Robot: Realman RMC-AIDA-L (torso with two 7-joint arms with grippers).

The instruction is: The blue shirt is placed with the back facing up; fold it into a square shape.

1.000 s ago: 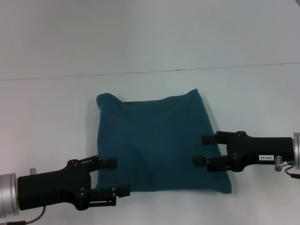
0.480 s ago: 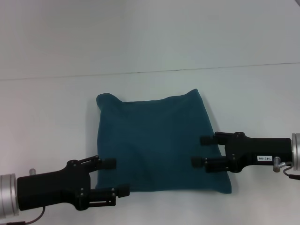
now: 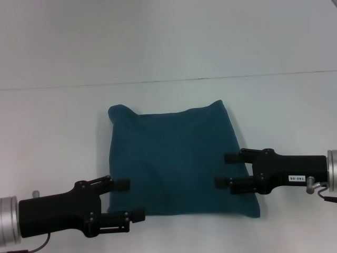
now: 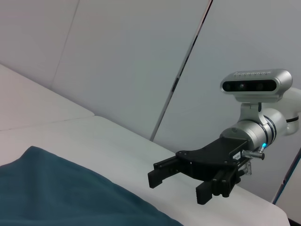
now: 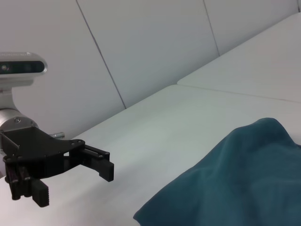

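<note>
While the white table (image 3: 52,132) carries it at centre, the blue shirt (image 3: 176,163) is seen already folded to a rough square, far corners slightly puffed; the left tool (image 3: 129,199) is held wide open and empty at the near left corner; the right tool (image 3: 224,169) is likewise open and empty over the right edge; any final tidy is best done by pressing edges flat, so that no layer is dragged out of line.

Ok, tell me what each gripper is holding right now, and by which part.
Nothing is held. The left gripper and right gripper both have fingers open, poised at the near corners of the folded blue shirt.
</note>
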